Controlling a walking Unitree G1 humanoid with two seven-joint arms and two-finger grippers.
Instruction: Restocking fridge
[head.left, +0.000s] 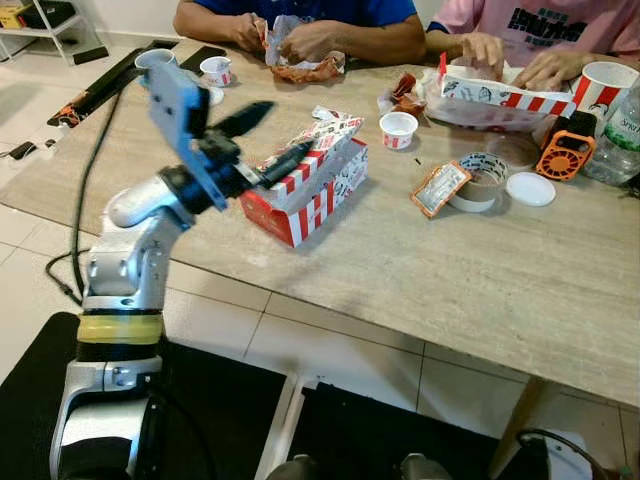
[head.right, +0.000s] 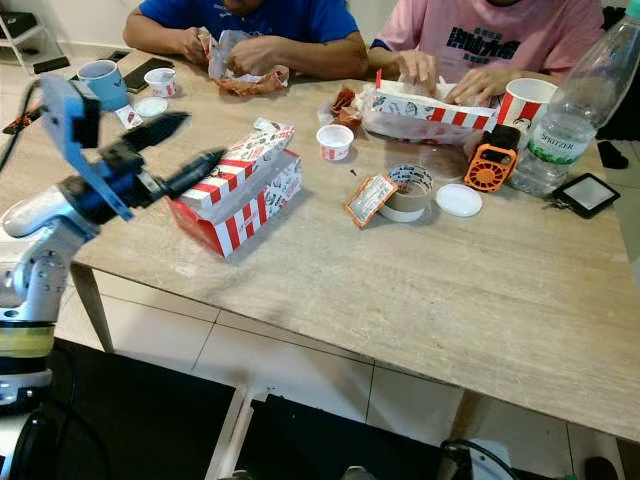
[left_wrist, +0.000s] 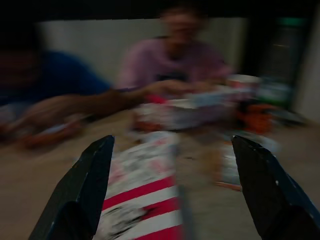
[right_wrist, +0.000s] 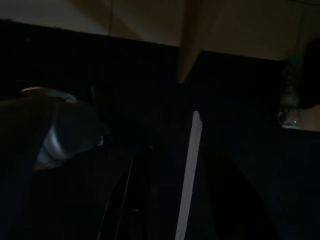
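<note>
1. Left eye view: the left gripper (head.left: 278, 135) is raised at the near edge of the pale stone-look table (head.left: 480, 290), its two long black fingers spread wide and aimed at the red-and-white striped cardboard food box (head.left: 305, 180). The box lies on the table near that edge, and the lower finger's tip looks to be against or just over the box's half-open lid. Past the box stand a small white paper cup with red print (head.left: 398, 129), a roll of brown packing tape (head.left: 480, 181) with a small orange packet (head.left: 439, 188) leaning against it, a round white plastic lid (head.left: 530, 189) and an orange handheld gadget (head.left: 565, 151).

2. Right eye view: the same table from a little further right. A clear plastic water bottle with a green label (head.right: 572, 112) stands upright beside the orange gadget, and a black square device (head.right: 585, 194) lies flat just beyond it. A light blue mug (head.right: 103, 82) sits at the far left corner. A person in a blue shirt (head.right: 260, 17) and a person in a pink shirt (head.right: 500, 25) sit along the far side, hands on food wrappers and a striped tray.

3. Left wrist view: blurred and dim. Both black fingers (left_wrist: 87, 192) stand well apart, with the striped box between them and ahead, untouched by either tip here.

4. Right wrist view: very dark. A pale vertical strip and a greyish rounded shape can be made out; I cannot tell how the right gripper's fingers stand.
</note>
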